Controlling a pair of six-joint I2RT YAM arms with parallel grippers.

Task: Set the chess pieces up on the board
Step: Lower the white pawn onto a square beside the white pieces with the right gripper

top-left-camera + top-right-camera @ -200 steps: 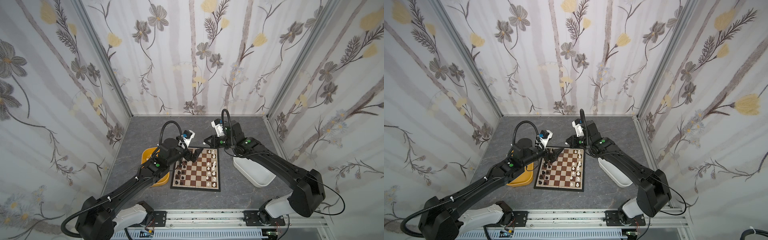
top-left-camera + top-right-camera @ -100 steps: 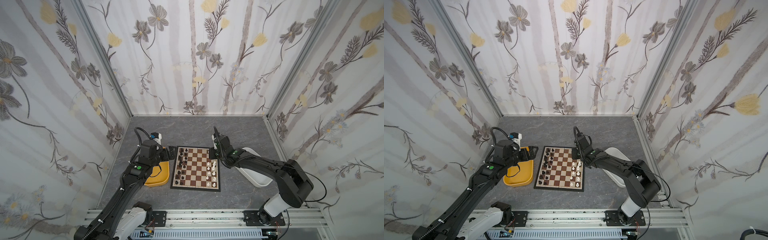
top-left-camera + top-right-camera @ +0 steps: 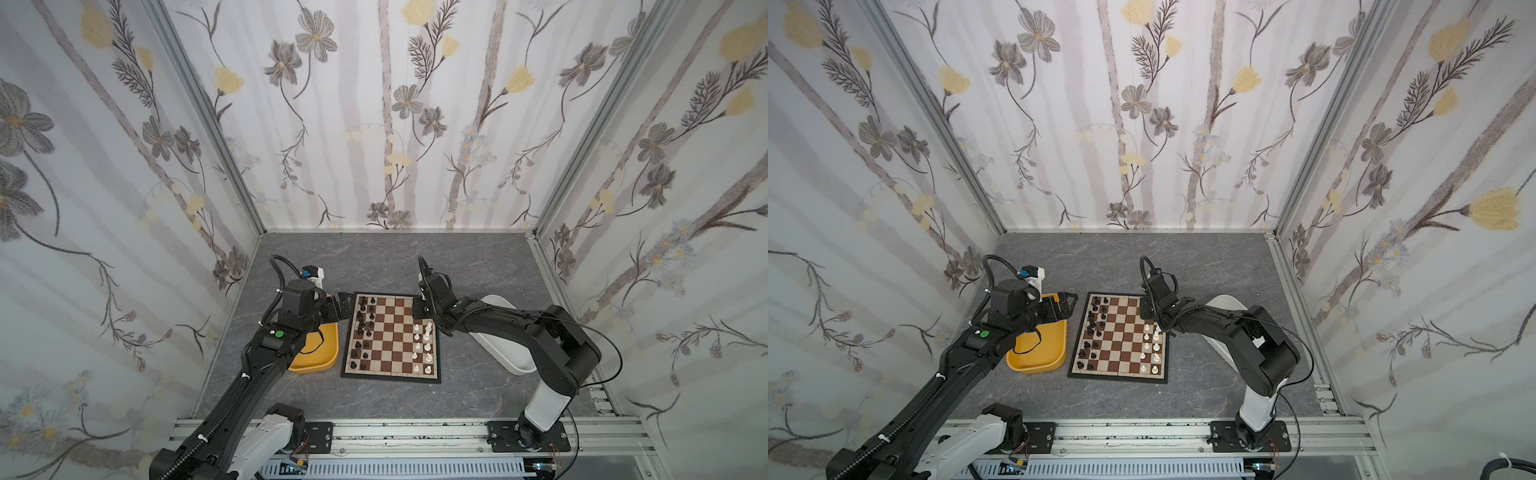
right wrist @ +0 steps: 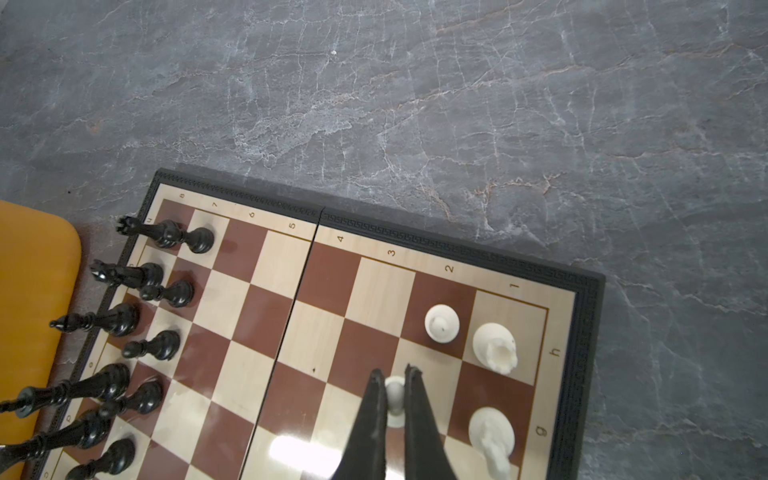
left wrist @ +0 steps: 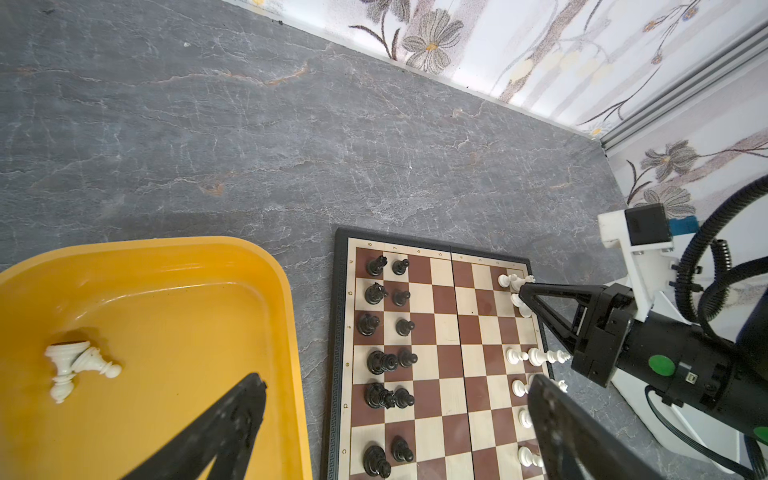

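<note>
The board (image 3: pixel 395 328) (image 3: pixel 1121 338) lies flat on the grey table. Black chess pieces (image 3: pixel 362 328) (image 5: pixel 382 361) fill its two left files. White chess pieces (image 3: pixel 424 345) stand along its right side. My right gripper (image 4: pixel 395 372) (image 3: pixel 420 313) is low over the far right corner, shut on a white pawn (image 4: pixel 395 392) that stands on a cream square. A white pawn (image 4: pixel 441 323), rook (image 4: pixel 494 347) and knight (image 4: pixel 492 432) stand beside it. My left gripper (image 5: pixel 395 377) (image 3: pixel 344 303) hangs open and empty at the board's far left edge.
A yellow tub (image 3: pixel 320 353) (image 5: pixel 166 299) sits left of the board, with two white pieces (image 5: pixel 75 365) lying in it. To the right of the board is a white tub (image 3: pixel 513 361), partly under the right arm. Flowered walls close in three sides.
My left gripper has drawn back from over the board's far left squares to its left edge. My right gripper has come down from above the far edge onto the white side.
</note>
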